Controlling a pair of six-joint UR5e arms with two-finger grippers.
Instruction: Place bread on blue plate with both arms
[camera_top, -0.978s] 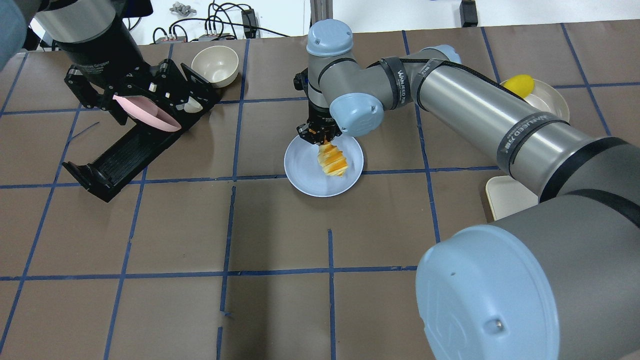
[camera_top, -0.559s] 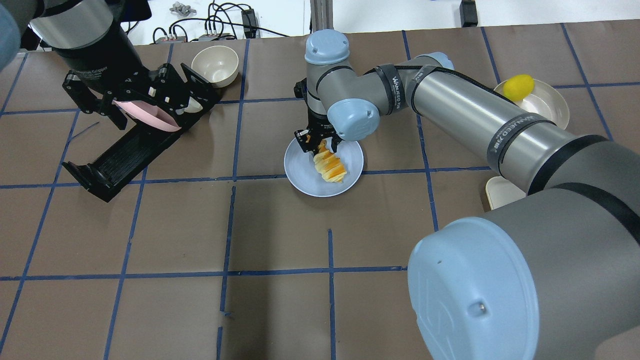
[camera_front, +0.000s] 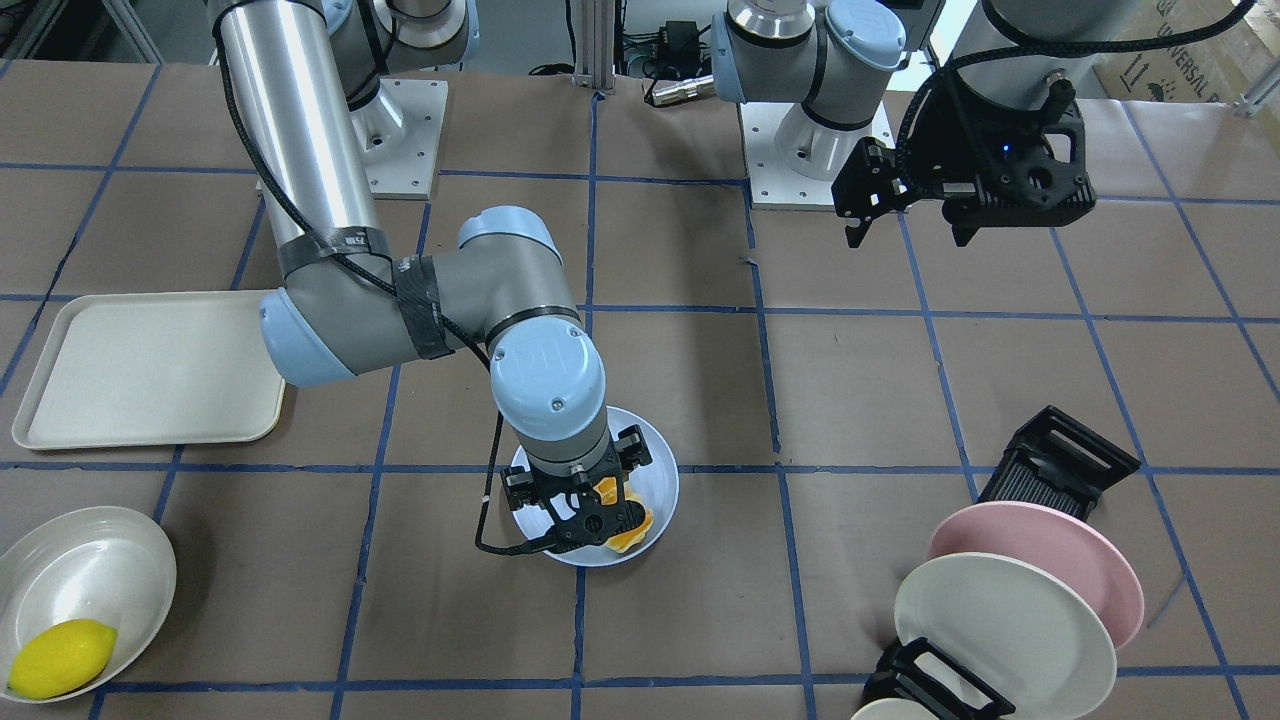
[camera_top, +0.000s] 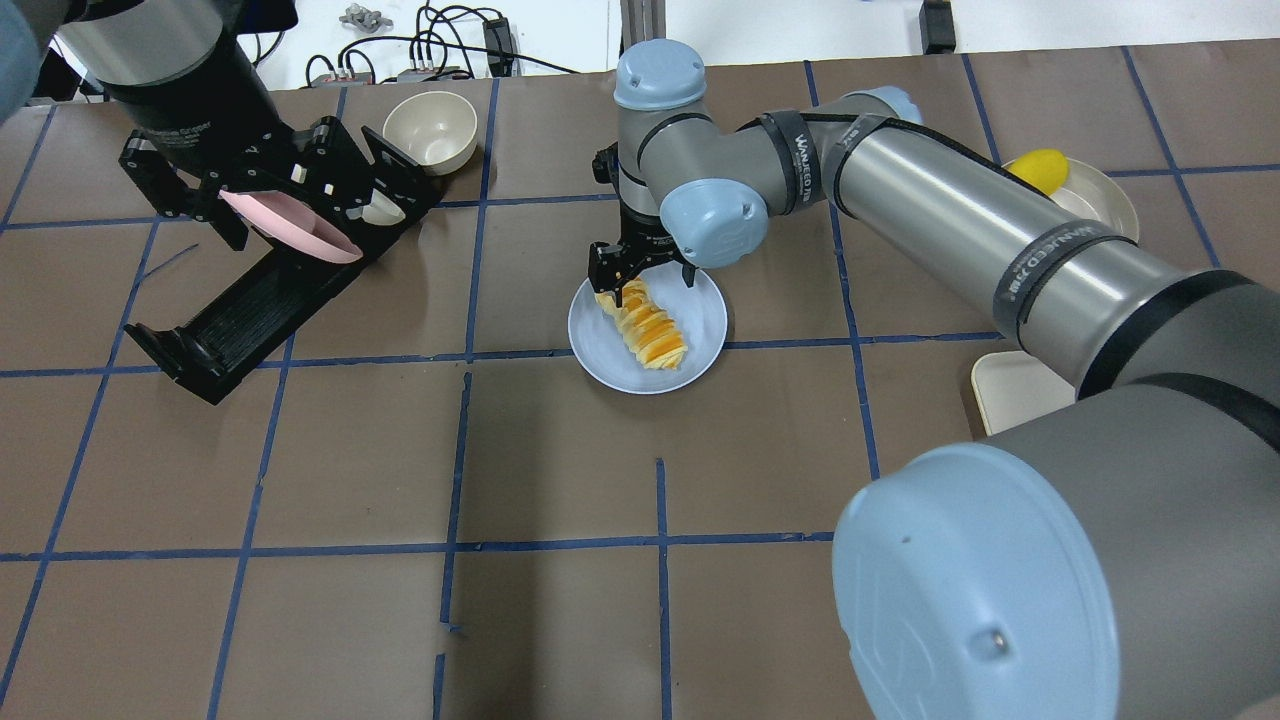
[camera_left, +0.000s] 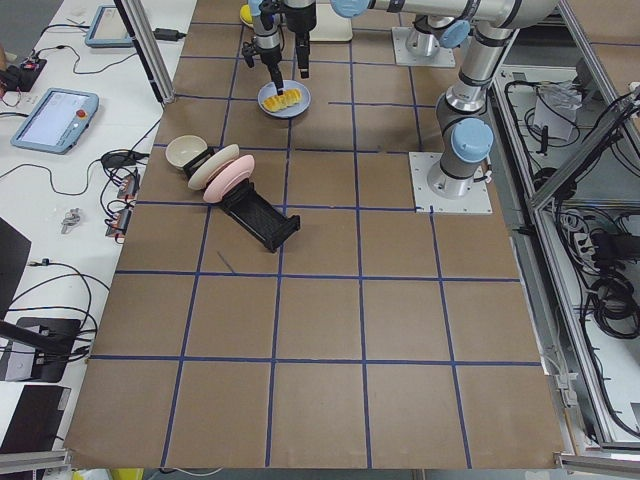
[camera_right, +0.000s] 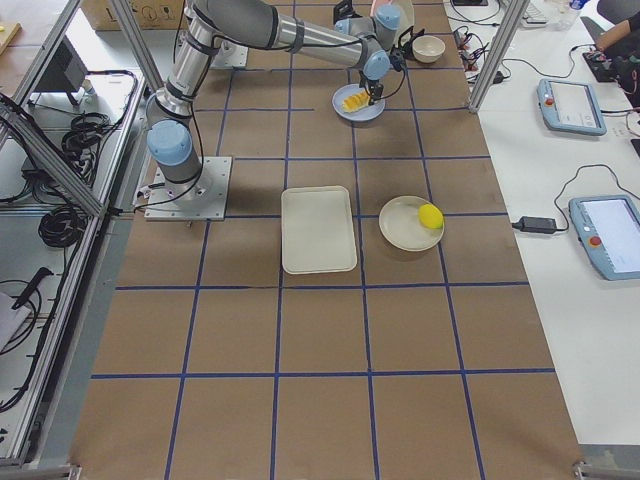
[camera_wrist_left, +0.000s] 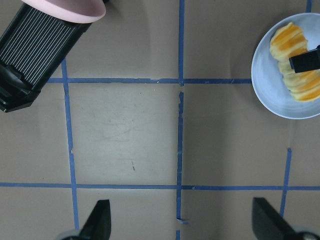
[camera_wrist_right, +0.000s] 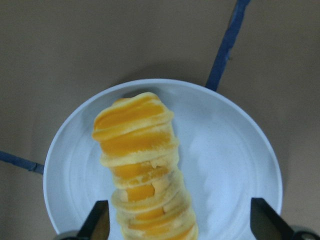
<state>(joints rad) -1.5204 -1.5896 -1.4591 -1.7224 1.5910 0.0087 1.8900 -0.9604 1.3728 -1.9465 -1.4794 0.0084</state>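
Note:
The bread (camera_top: 648, 328), a loaf striped orange and cream, lies flat on the blue plate (camera_top: 600, 350) in the middle of the table. My right gripper (camera_top: 645, 282) stands open just above the loaf's far end, one finger on each side, touching nothing I can see. In the right wrist view the bread (camera_wrist_right: 140, 170) lies on the left part of the plate (camera_wrist_right: 235, 165). My left gripper (camera_front: 912, 235) is open and empty, high above the table's left side. Its wrist view shows the bread (camera_wrist_left: 295, 60) on the plate (camera_wrist_left: 272, 90) at the upper right.
A black dish rack (camera_top: 240, 310) with a pink plate (camera_front: 1040, 560) and a cream plate (camera_front: 1000, 620) stands on the left side, a cream bowl (camera_top: 430, 130) behind it. A lemon (camera_front: 60, 655) lies in a cream dish (camera_front: 90, 560). A cream tray (camera_front: 150, 365) lies near the right arm.
My right gripper held the bread by one end, tilted over the plate. It has opened, and the bread now lies flat on the plate. The left arm barely moved.

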